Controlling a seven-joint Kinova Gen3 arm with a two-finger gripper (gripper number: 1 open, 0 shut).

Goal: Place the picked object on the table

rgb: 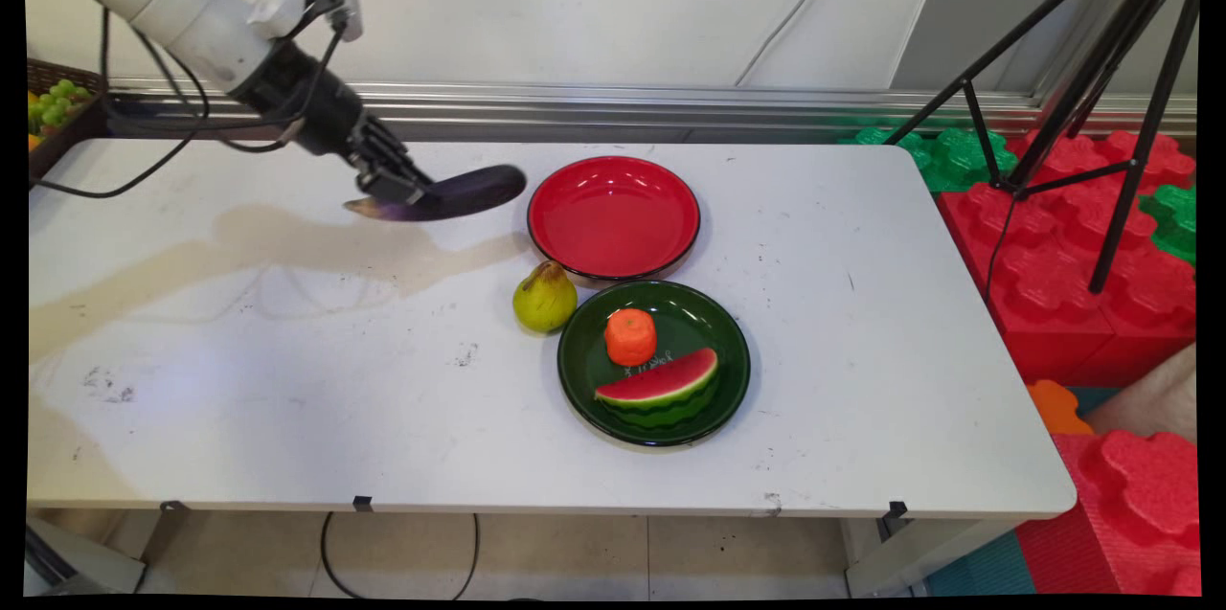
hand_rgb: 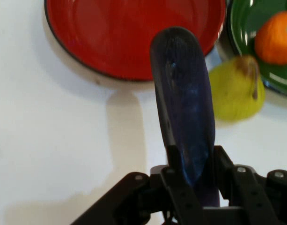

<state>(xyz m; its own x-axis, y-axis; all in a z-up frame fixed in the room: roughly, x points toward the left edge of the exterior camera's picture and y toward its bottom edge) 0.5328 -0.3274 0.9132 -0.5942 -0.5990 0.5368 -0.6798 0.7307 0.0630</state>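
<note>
My gripper (rgb: 397,189) is shut on a dark purple eggplant (rgb: 460,192) and holds it above the table, just left of the empty red plate (rgb: 613,217). In the hand view the eggplant (hand_rgb: 183,103) runs up from between the fingers (hand_rgb: 173,164), and its tip overlaps the red plate's rim (hand_rgb: 87,70). A yellow-green pear (rgb: 544,298) stands on the table between the two plates. The green plate (rgb: 728,342) carries an orange fruit (rgb: 630,336) and a watermelon slice (rgb: 661,386).
A basket of fruit (rgb: 53,98) sits at the far left edge. A black tripod (rgb: 1082,74) and red and green foam blocks (rgb: 1073,237) stand to the right of the table (rgb: 239,399). Black cables (rgb: 144,126) hang from the arm.
</note>
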